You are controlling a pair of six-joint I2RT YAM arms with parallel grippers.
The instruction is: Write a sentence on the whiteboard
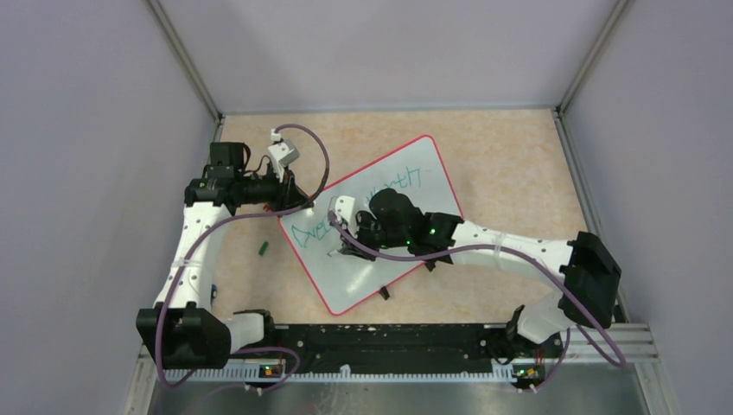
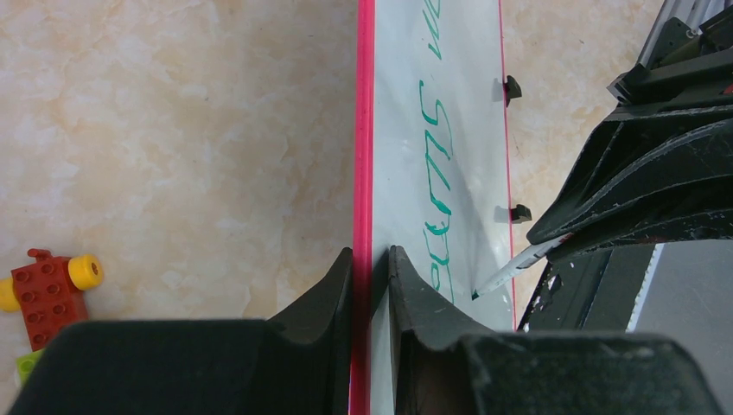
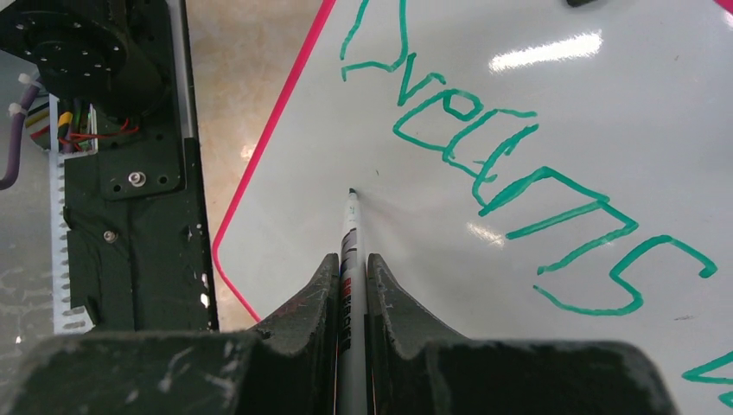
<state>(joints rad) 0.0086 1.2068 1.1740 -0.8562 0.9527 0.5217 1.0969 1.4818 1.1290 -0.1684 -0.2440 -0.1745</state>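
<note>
Black fingers of the right gripper (image 3: 352,259) are pressed tight on a white marker (image 3: 349,226), and that's a firm pinch, with the barrel running straight out between them. The green tip comes down to bare white surface just beside the first line of the sentence (image 3: 519,169). Whether it actually touches, the wrist view doesn't quite settle. The green lettering reads "Dreams" along the board's left end, and a second, fainter word sits toward its far right corner in the top view.

Over to the left gripper (image 2: 370,255). Its jaws are clamped on the thin red rim of the whiteboard (image 2: 364,130), one finger on each side of the edge, near the board's left corner.

The whiteboard itself is tilted up and skewed across the middle of the table (image 1: 501,164), one corner pointing at the far edge and another at the near edge, small black feet poking out along its near right side.

On the bare table left of the board there's a small green piece (image 1: 263,248), and the left wrist view catches a red and yellow toy brick (image 2: 47,294) off to the side.
</note>
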